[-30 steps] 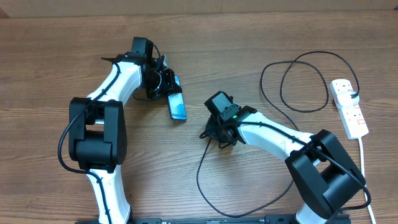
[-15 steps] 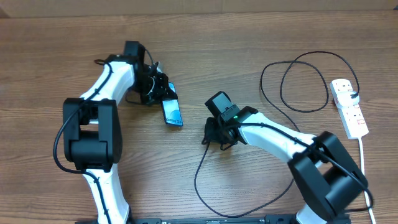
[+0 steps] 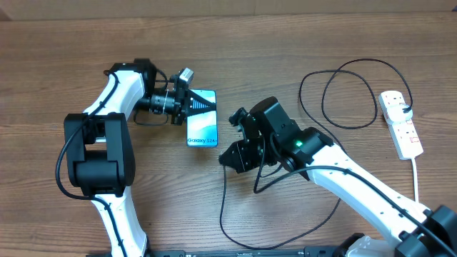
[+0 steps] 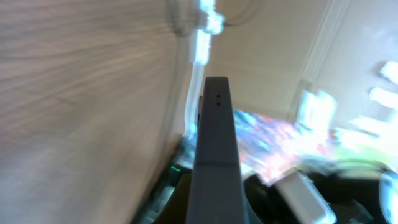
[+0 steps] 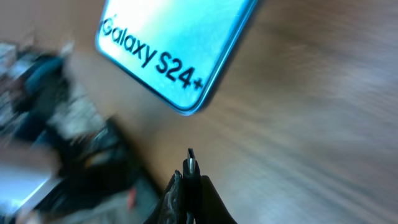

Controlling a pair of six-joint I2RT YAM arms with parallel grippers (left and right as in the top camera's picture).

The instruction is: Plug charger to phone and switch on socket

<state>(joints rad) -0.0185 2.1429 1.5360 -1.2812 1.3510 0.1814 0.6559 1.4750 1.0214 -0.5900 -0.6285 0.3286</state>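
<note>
My left gripper [image 3: 190, 104] is shut on the upper left edge of the phone [image 3: 203, 120], which it holds screen up with the "Galaxy S24" text toward the right arm. The left wrist view shows the phone [image 4: 215, 149] edge-on as a dark slab. My right gripper [image 3: 227, 155] is shut on the connector end of the charger [image 3: 223, 207], just right of the phone's lower end. In the right wrist view the connector tip [image 5: 189, 163] sticks out from the gripper [image 5: 189, 186] and points at the phone's [image 5: 174, 50] lower edge, with a gap between. The socket [image 3: 400, 125] lies far right.
The black cable loops [image 3: 341, 91] lie on the wooden table [image 3: 300, 43] between the right arm and the socket. The white plug [image 3: 406, 109] sits in the strip. A white cord [image 3: 416, 178] runs from the strip toward the front edge.
The left gripper has turned the phone from tilted to screen-up and raised it. The right arm has swung forward and left, carrying the connector close to the phone's lower end.
</note>
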